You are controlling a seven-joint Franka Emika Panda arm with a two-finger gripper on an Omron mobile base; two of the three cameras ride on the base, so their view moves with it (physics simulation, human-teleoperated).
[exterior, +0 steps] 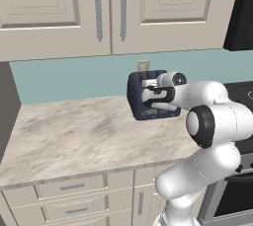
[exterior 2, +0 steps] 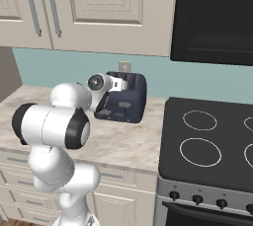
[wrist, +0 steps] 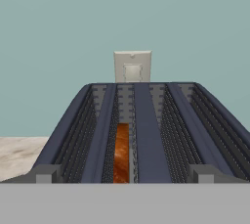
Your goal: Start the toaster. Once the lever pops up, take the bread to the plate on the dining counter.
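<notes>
The dark navy toaster (exterior: 135,97) (exterior 2: 132,100) stands at the back of the marbled kitchen worktop (exterior: 74,131), against the teal wall. My gripper (exterior: 149,94) (exterior 2: 120,86) hovers level over the toaster's near end, pointing toward the wall, and looks open with nothing in it. Looking along the hand, I see the toaster's top (wrist: 146,135) with its long slots. A brown bread slice (wrist: 122,153) sits low inside the left of the two middle slots. The plate and the dining counter are out of view.
A wall socket (wrist: 132,66) (exterior: 143,65) sits just behind the toaster. A black stove (exterior 2: 207,136) adjoins the worktop on the right, under a dark appliance (exterior 2: 212,18). Beige wall cabinets (exterior: 99,8) hang overhead. Bare worktop stretches left of the toaster.
</notes>
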